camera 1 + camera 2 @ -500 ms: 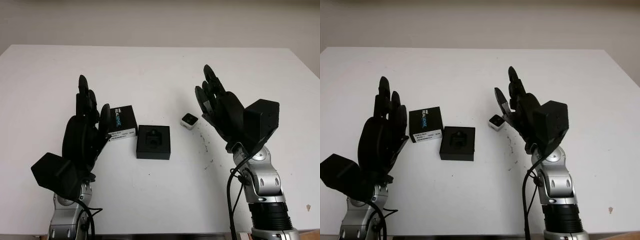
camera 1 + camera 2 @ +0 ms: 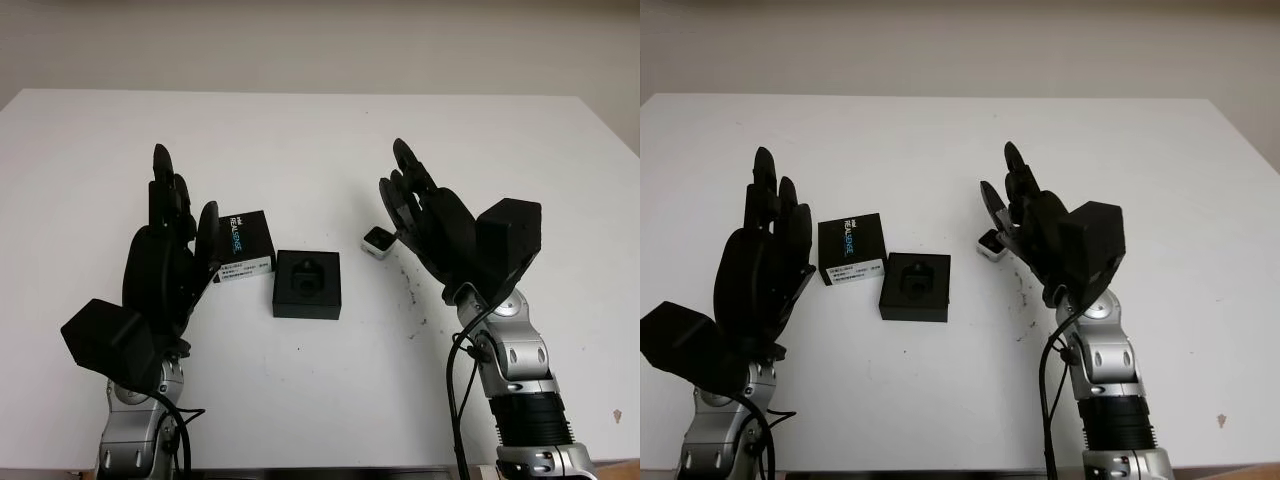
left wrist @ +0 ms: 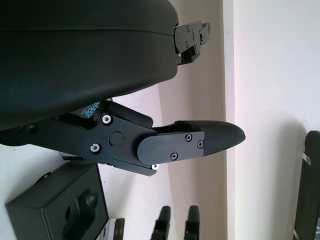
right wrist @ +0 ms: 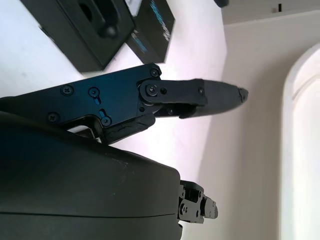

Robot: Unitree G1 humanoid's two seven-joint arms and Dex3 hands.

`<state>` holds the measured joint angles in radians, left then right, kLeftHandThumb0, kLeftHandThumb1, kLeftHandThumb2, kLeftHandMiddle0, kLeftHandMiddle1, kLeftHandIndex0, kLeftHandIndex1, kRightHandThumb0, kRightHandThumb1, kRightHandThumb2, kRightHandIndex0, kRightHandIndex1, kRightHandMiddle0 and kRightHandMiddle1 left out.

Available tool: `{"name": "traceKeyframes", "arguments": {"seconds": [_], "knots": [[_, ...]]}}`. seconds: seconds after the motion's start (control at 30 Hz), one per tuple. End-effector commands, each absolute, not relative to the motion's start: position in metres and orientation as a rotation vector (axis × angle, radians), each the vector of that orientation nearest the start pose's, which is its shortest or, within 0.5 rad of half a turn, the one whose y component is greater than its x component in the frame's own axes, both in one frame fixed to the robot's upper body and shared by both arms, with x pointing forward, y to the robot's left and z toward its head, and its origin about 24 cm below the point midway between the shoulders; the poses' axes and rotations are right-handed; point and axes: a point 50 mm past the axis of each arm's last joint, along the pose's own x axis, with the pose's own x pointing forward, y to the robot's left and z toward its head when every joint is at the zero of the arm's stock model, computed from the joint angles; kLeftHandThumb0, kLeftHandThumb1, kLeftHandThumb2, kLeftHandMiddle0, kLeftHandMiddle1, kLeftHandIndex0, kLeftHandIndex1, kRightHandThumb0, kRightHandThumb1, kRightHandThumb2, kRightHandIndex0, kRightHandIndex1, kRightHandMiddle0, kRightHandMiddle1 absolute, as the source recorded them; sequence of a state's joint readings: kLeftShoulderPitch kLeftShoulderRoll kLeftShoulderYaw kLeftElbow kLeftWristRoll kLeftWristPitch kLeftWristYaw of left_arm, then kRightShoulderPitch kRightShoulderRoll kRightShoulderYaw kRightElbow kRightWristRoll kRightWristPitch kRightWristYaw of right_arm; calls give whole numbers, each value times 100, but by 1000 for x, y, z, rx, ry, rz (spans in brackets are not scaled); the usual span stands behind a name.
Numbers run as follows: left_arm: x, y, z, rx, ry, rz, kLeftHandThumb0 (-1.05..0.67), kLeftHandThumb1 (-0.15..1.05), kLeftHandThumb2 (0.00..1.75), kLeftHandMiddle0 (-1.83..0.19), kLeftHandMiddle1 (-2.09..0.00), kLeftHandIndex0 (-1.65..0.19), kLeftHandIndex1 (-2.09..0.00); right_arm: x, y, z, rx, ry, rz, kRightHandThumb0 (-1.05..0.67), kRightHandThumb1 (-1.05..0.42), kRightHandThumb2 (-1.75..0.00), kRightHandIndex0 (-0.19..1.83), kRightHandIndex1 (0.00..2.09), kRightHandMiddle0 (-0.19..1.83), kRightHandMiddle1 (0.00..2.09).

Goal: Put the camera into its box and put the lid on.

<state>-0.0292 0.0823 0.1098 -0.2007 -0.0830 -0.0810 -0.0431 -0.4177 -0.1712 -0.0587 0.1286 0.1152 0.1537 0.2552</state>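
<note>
Right hand (image 2: 410,205) beside camera (image 2: 377,242), outside box (image 2: 307,284)

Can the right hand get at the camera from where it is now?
Probably yes. The right hand is open, just beside the camera, which sits alone on the table, apart from the box and lid.

Flat white rectangular table (image 2: 300,140) with a matte top; small dark specks (image 2: 410,290) scattered right of centre. Plain pale beige wall (image 2: 320,45) rises behind the table's far edge.
</note>
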Motion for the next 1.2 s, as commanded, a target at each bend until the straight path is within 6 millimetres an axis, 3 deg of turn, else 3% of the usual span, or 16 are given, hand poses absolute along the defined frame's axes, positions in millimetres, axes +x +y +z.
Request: {"name": "traceKeyframes", "arguments": {"seconds": [0.0,0.17,0.3,0.47,0.73,1.17], "knots": [[255,185,108,24,-336,36,-70,105,49,19,-1,19,-3,335,-169,142,-136,-208,297,-58,-101,-11,3,14,2,13],[256,185,108,29,-344,22,-71,105,51,19,0,19,0,352,-194,172,-425,-284,352,-42,-89,-4,12,18,12,21],[255,187,108,23,-352,33,-70,105,51,19,-1,19,-1,362,-204,193,-788,-308,395,-40,-76,-5,27,28,-2,75],[255,189,108,21,-348,42,-71,105,49,19,-2,19,-3,365,-204,202,-1079,-302,459,-36,-71,-5,33,28,17,55],[258,195,114,74,-338,18,-71,105,51,19,0,19,0,364,-197,201,-1356,-238,579,-34,-73,-5,35,14,36,15],[261,194,112,73,-326,2,-72,105,50,19,0,19,0,365,-185,177,-1464,-311,656,-30,-76,-6,44,13,46,8]]}}
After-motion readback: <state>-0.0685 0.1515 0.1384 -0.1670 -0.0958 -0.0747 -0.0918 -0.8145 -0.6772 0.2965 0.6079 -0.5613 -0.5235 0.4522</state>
